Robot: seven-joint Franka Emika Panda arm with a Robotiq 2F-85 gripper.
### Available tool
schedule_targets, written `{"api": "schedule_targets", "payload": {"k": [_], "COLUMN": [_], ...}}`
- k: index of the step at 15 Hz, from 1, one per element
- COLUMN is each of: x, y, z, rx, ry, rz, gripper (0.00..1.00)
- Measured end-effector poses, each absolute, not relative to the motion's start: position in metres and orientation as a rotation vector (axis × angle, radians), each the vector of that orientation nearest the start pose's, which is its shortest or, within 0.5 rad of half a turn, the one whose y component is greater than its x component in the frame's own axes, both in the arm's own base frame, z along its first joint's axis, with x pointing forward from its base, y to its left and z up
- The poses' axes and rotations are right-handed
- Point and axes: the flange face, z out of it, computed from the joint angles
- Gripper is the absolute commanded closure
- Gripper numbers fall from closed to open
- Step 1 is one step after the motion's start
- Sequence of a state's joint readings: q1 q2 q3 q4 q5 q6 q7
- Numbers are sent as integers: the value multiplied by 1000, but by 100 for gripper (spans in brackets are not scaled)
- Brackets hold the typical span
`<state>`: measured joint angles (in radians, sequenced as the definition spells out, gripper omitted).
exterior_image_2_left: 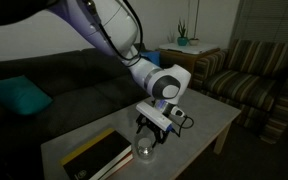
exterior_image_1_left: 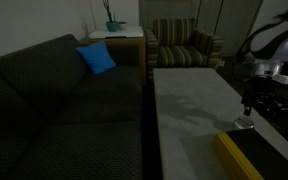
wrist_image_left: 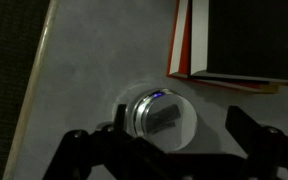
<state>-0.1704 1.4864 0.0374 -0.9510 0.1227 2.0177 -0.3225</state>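
Hovering over the table (exterior_image_2_left: pixel 202 124), the gripper (exterior_image_2_left: pixel 151 134) has its jaws spread wide and grips nothing. Straight beneath it stands a small clear glass (exterior_image_2_left: pixel 144 151), upright on the tabletop, its rim just under the fingertips. In the wrist view the glass (wrist_image_left: pixel 159 118) sits between the two dark fingers (wrist_image_left: pixel 79 150), a little nearer the one on the left of the picture. I cannot tell whether either finger touches it. Just beyond the glass lies a book (wrist_image_left: pixel 239 35) with a dark cover, flat on top of a red book on the table and close to the glass but apart from it. In an exterior view the book (exterior_image_1_left: pixel 246 158) shows a yellow edge, with the glass (exterior_image_1_left: pixel 245 123) between it and the gripper (exterior_image_1_left: pixel 252 106). Well away from the hand, past the table's long side, a sofa (exterior_image_1_left: pixel 64 100) carries a blue cushion (exterior_image_1_left: pixel 96 58), and a striped armchair (exterior_image_1_left: pixel 184 45) stands off the table's far end.
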Motion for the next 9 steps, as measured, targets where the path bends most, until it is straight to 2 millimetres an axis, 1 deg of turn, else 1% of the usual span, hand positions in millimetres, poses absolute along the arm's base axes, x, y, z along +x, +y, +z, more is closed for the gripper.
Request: {"api": "schedule_targets", "payload": {"k": [3, 6, 9], "x": [668, 668, 664], "y": [-82, -61, -42], "z": [-94, -97, -103], "rx": [-2902, -2991, -3050], "ry": [-60, -3, 36], "rz": [551, 588, 622], "gripper": [0, 0, 0]}}
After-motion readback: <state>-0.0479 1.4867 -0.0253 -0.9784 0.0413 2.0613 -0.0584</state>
